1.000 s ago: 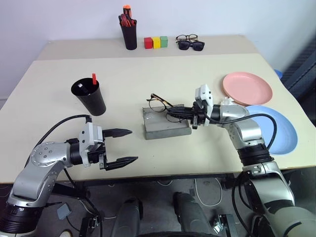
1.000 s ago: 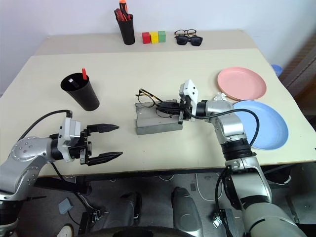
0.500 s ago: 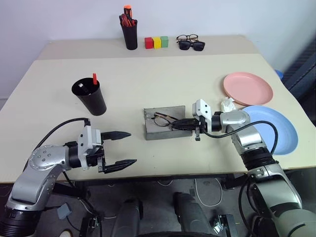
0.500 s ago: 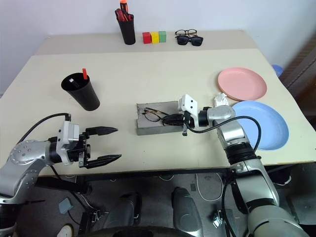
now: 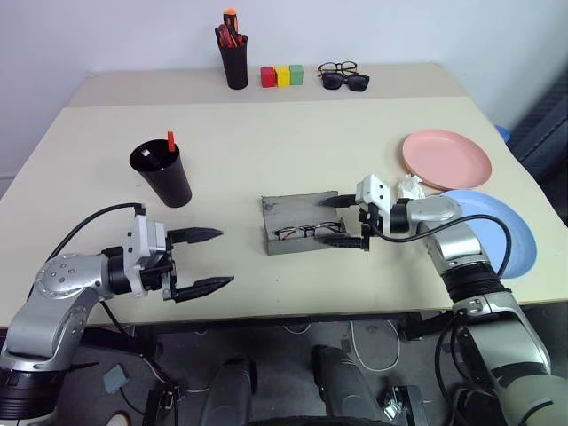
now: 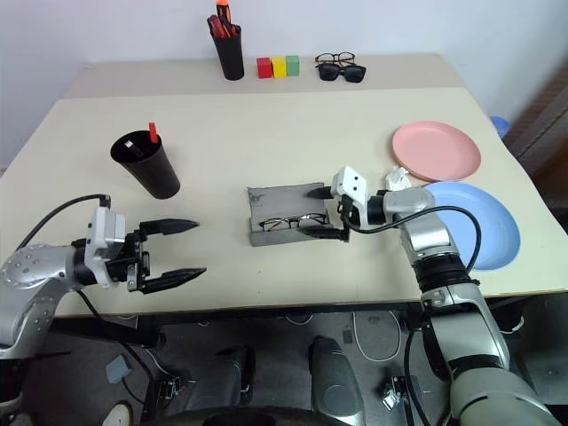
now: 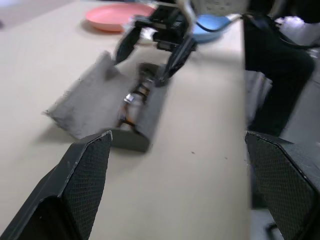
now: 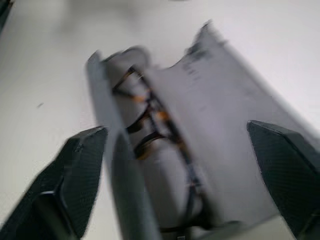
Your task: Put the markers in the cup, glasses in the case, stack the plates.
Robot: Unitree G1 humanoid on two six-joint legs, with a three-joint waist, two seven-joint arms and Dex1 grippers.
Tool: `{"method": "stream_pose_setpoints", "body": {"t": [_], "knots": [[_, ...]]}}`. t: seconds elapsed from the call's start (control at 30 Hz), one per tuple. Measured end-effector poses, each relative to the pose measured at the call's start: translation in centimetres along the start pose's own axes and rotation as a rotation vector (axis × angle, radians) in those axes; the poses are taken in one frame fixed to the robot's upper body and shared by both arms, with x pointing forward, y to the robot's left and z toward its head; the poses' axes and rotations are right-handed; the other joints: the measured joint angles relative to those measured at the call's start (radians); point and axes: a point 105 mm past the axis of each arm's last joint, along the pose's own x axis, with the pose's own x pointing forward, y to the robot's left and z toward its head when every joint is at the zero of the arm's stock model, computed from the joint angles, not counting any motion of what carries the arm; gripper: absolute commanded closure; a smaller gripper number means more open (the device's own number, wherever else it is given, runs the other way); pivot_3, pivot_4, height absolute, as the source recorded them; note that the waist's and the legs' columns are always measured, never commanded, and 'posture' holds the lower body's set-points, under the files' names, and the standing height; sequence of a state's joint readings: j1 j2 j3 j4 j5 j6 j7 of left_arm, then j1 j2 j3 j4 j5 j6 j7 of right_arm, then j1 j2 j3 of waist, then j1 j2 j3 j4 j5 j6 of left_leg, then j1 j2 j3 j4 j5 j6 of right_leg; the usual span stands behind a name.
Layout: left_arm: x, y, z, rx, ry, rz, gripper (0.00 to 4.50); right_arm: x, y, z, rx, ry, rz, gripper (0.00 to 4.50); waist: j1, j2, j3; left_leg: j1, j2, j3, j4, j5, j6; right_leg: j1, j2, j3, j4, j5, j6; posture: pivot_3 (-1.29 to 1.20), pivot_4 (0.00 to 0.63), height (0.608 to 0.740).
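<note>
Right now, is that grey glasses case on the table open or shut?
Open. The grey case lies with its lid folded back flat, and the wire-rimmed glasses rest inside its tray, uncovered.

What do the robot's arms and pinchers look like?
Both arms are shiny silver metal with black joint bands and thin black cables looping along them. The left gripper and right gripper each have a white box and two long, pointed black fingers.

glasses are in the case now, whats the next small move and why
Probably draw the right pincer back and swing the lid shut: the glasses lie inside the open case, and that pincer stands open with nothing in it right at the case's end.
</note>
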State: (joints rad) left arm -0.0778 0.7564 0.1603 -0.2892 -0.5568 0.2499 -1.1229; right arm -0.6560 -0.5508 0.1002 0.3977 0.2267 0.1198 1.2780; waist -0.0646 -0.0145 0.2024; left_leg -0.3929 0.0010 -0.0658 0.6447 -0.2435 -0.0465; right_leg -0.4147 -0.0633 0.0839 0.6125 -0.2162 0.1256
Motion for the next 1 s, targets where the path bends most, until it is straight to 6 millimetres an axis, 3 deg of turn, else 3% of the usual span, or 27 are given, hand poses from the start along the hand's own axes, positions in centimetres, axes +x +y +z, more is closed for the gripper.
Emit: {"method": "stream_pose_setpoints", "body": {"t": [0.1, 0.17, 0.23, 0.3, 0.43, 0.67, 0.83, 1.0], "knots": [[1.2, 1.1, -0.4, 0.018, 0.021, 0.040, 0.13, -3.0, 0.1, 0.7, 0.017, -0.018, -0.050, 0.07, 0.011, 0.000, 0.000, 0.000, 0.000, 0.000, 0.000, 0.000, 0.000, 0.000, 0.000, 0.000, 0.000, -0.001, 0.001, 0.00, 0.150, 0.740], [2.0, 2.4, -0.8, 0.014, 0.037, 0.086, 0.69, -5.2, 0.9, 0.3, 0.037, -0.008, -0.087, 0.00, 0.020, -0.001, 0.000, 0.000, 0.000, 0.000, 0.000, 0.000, 0.000, 0.000, 0.000, 0.000, 0.000, -0.001, 0.001, 0.00, 0.150, 0.740], [2.6, 3.7, -0.8, 0.005, 0.046, 0.114, 1.42, -7.2, 1.8, -0.1, 0.054, -0.012, -0.124, 0.00, 0.025, -0.001, 0.000, -0.001, 0.000, 0.000, 0.000, 0.000, 0.000, 0.000, 0.000, 0.000, 0.000, -0.001, 0.002, 0.00, 0.150, 0.740], [3.3, 4.7, -0.7, 0.011, 0.054, 0.129, 2.56, -9.5, 3.2, -1.0, 0.078, 0.004, -0.169, 0.00, 0.024, -0.001, 0.000, -0.001, 0.000, 0.000, 0.000, 0.000, 0.001, 0.000, 0.000, 0.000, -0.001, -0.001, 0.002, 0.00, 0.150, 0.740], [4.9, 6.3, -0.3, 0.020, 0.052, 0.131, 4.40, -12.7, 5.4, -2.3, 0.131, 0.051, -0.263, 0.00, 0.021, -0.002, 0.000, -0.001, 0.000, 0.000, 0.001, 0.000, 0.000, 0.000, 0.000, 0.000, -0.001, -0.001, 0.002, 0.00, 0.150, 0.740], [8.7, 9.8, 1.7, 0.091, 0.091, 0.157, 4.49, -16.8, 9.3, -3.3, 0.198, 0.110, -0.406, 0.00, 0.021, -0.004, 0.001, 0.000, 0.000, 0.001, 0.002, 0.000, 0.000, 0.002, 0.000, 0.000, -0.002, -0.003, 0.006, 0.00, 0.150, 0.740], [12.0, 11.9, 2.1, 0.255, 0.207, 0.135, 4.49, -17.3, 10.9, -3.4, 0.214, 0.100, -0.481, 0.00, 0.021, -0.007, 0.002, -0.001, 0.000, 0.001, 0.001, -0.001, 0.000, 0.001, 0.000, 0.000, -0.003, -0.003, 0.006, 0.00, 0.150, 0.740], [14.2, 12.3, 1.4, 0.376, 0.299, 0.065, 4.49, -17.1, 11.5, -3.3, 0.209, 0.098, -0.510, 0.00, 0.023, -0.008, 0.002, -0.003, 0.000, 0.001, 0.001, -0.001, 0.000, 0.000, 0.000, 0.000, -0.004, -0.003, 0.006, 0.00, 0.150, 0.740]]}}
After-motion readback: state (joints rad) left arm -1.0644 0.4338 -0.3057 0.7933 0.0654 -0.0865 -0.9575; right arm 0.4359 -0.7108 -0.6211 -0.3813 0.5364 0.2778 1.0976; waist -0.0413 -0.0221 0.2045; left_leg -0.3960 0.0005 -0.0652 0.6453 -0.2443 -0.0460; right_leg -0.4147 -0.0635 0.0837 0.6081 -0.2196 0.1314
